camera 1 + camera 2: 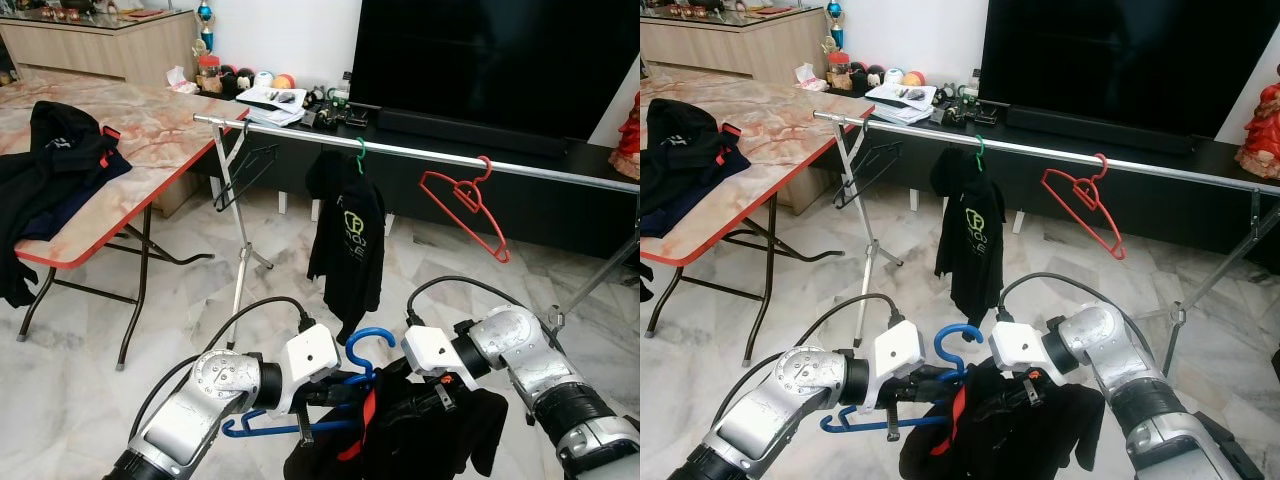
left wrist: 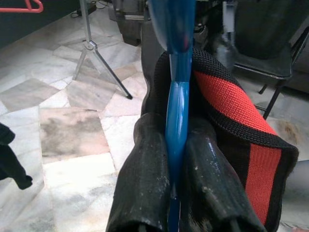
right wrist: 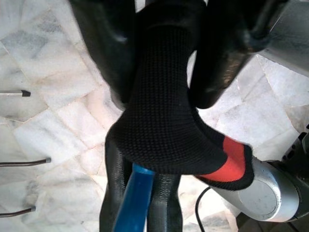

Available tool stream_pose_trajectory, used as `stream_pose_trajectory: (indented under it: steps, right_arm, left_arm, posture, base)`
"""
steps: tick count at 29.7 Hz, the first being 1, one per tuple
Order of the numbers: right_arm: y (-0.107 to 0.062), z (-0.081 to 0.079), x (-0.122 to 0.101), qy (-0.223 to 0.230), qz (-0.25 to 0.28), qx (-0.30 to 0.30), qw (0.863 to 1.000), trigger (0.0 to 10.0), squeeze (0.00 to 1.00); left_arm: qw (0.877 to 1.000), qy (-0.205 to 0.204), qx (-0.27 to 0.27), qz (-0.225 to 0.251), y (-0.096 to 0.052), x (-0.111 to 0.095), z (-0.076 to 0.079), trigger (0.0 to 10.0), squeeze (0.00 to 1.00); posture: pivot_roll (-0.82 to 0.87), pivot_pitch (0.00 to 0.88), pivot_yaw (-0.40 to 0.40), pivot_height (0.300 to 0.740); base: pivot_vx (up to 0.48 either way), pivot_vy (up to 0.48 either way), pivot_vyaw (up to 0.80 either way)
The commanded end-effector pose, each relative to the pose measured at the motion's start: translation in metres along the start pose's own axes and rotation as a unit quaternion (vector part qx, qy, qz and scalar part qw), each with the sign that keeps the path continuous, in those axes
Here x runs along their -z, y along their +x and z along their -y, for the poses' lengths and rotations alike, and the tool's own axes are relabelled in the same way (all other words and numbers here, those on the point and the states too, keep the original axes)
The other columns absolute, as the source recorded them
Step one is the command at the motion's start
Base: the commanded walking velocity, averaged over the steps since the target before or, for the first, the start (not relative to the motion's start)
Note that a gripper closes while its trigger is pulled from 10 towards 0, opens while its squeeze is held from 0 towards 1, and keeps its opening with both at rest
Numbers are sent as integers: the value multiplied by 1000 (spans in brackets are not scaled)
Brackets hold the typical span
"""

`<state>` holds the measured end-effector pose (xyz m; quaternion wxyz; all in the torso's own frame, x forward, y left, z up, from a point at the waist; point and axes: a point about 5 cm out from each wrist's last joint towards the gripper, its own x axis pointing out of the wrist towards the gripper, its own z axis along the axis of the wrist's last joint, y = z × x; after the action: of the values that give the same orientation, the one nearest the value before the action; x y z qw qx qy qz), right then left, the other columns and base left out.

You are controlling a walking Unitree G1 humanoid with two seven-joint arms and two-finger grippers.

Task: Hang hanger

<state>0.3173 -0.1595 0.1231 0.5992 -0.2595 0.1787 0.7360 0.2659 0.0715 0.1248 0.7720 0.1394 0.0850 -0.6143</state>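
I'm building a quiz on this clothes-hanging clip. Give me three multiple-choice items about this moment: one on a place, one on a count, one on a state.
1. Where is the red hanger?
A. On the table
B. On the metal rail
C. On the floor

2. How many hangers hang on the metal rail?
A. One
B. Three
C. Five

3. What is the left gripper doing?
A. Shut on the blue hanger
B. Open above the table
C. Holding the red hanger

Answers:
1. B: its hook sits over the rail, right of the green hanger with the hung black shirt.
2. B: a black hanger, the green one and the red one.
3. A: the left wrist view shows both fingers pressed against the blue hanger, which carries a black garment that the right gripper pinches.
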Motion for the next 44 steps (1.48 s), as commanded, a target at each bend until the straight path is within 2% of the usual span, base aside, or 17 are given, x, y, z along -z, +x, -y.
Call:
stream_pose_trajectory:
  steps: [1, 23, 29, 30, 31, 32, 39, 44]
  right_arm:
    - [1, -3, 4, 10, 0, -3, 1000, 0, 0]
    - [5, -6, 8, 23, -13, -21, 999, 0, 0]
    - [4, -5, 9, 23, -16, -17, 999, 0, 0]
    - [4, -5, 9, 22, -20, -16, 999, 0, 0]
    - [3, -6, 10, 22, -22, -16, 999, 0, 0]
    - [3, -6, 11, 22, -26, -14, 999, 0, 0]
    - [1, -5, 14, 21, -41, 5, 999, 0, 0]
    - [-4, 0, 19, 23, -57, 56, 997, 0, 0]
  left_arm:
    - [999, 36, -1, 31, 1, -21, -2, 10000, 0]
    - [999, 41, -7, 33, 0, -24, -4, 10000, 0]
    - [999, 40, -2, 19, -1, -21, -4, 10000, 0]
    - [999, 38, 0, 19, -2, -20, -4, 10000, 196]
    - [999, 38, 1, 19, -2, -20, -4, 10000, 196]
    - [999, 38, 2, 19, -4, -20, -4, 10000, 1000]
    - [999, 42, 1, 2, -12, -17, -7, 10000, 1000]
    - [999, 40, -9, -12, -23, -15, -12, 10000, 1000]
  posture:
    - [152, 0, -102, 740]
    - [158, 0, -104, 740]
    - [158, 0, -104, 740]
    - [158, 0, -104, 740]
    - [158, 0, -104, 740]
    - [155, 0, -103, 740]
    - [156, 0, -103, 740]
    - [156, 0, -105, 740]
  base:
    - [0, 0, 0]
    - [0, 0, 0]
    - [0, 0, 0]
    - [0, 0, 0]
    - [0, 0, 0]
    - [0, 0, 0]
    - [0, 0, 0]
    - [0, 0, 0]
